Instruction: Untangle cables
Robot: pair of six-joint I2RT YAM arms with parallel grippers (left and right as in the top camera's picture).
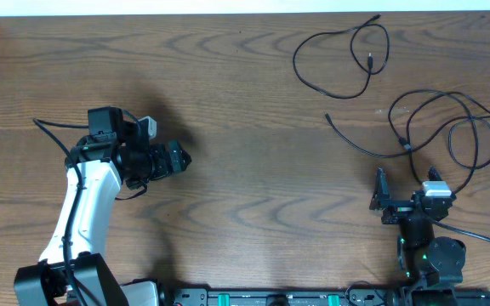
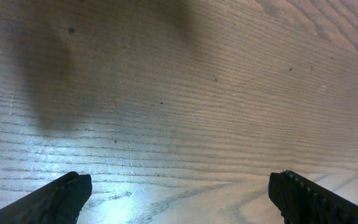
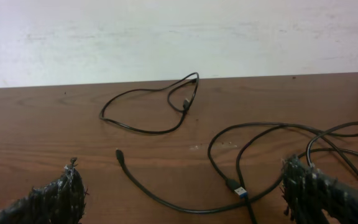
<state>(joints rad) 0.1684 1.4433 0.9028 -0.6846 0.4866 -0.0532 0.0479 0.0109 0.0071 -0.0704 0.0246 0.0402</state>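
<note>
Both my claws are wide open and hold nothing. My left claw (image 1: 177, 158) hangs over the bare desk (image 1: 245, 85), well away from the black cables. They lie loose on the right side. The far cable (image 3: 135, 129) curls by the back edge. The near cable (image 3: 232, 184) lies just in front of my right claw (image 3: 179, 193).

A looped black cable (image 1: 295, 59) lay on the brown wood-grain table (image 1: 228, 102), near its far edge. A tangle of black cables (image 1: 407, 146) sprawled nearer, apart from it.
</note>
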